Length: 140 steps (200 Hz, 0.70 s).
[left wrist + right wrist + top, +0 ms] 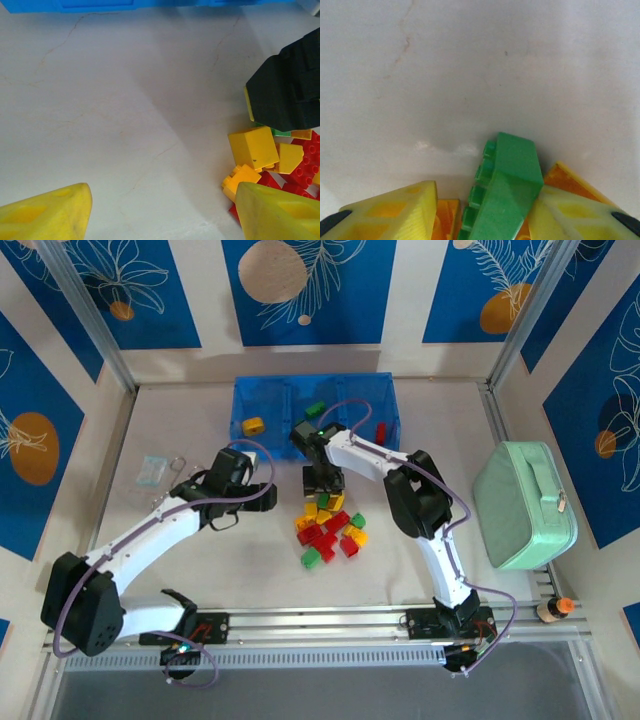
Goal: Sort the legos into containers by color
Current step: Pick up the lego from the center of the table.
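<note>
The legos lie in a loose pile (330,525) of red, yellow, green and orange bricks at mid-table. My right gripper (325,487) hangs over the pile's far edge. Its jaws are open around a tilted green brick (507,187), which leans on the right finger (570,215); a gap remains at the left finger (395,212). My left gripper (268,497) stands open and empty just left of the pile, with yellow bricks (254,147) beside its right finger (277,212). The blue three-part tray (270,400) holds an orange-yellow brick (254,425), a green brick (315,409) and a red brick (380,430), one per compartment.
A mint-green zipped case (525,502) lies at the right. A small clear packet (152,469) sits at the left, behind my left arm. A small orange-capped object (553,608) stands by the front right rail. In the left wrist view, the black right gripper body (285,90) looms over the pile.
</note>
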### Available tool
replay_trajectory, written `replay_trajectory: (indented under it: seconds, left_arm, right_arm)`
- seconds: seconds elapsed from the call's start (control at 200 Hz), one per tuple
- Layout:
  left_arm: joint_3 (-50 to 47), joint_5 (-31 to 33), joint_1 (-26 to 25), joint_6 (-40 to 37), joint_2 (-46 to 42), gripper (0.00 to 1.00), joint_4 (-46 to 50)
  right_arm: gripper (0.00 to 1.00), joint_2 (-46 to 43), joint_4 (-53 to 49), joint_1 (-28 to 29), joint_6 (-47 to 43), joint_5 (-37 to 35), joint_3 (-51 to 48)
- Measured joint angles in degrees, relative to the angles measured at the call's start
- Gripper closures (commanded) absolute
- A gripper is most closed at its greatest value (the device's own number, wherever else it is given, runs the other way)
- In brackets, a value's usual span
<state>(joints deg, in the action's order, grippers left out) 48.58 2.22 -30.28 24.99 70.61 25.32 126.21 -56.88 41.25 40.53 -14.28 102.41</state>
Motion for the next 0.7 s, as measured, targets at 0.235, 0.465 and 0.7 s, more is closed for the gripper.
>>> replay_trajectory:
  seconds: [0.235, 0.465, 0.7]
  left_arm:
    - [-0.39, 0.72, 0.04, 0.0, -0.72, 0.24, 0.0]
    - [-0.52, 1.07, 0.04, -0.02, -0.81, 0.24, 0.17]
    - [-0.92, 1.25, 0.15, -0.63, -3.98, 0.24, -0.09]
  right_arm:
    - [0.72, 1.64, -1.42, 1.14, -0.39, -0.04, 1.75]
    - [0.85, 1.64, -2.82, 1.18, -0.37, -0.35, 2.67]
    - [0.88, 1.09, -3.98, 1.4, -0.98, -1.7, 6.03]
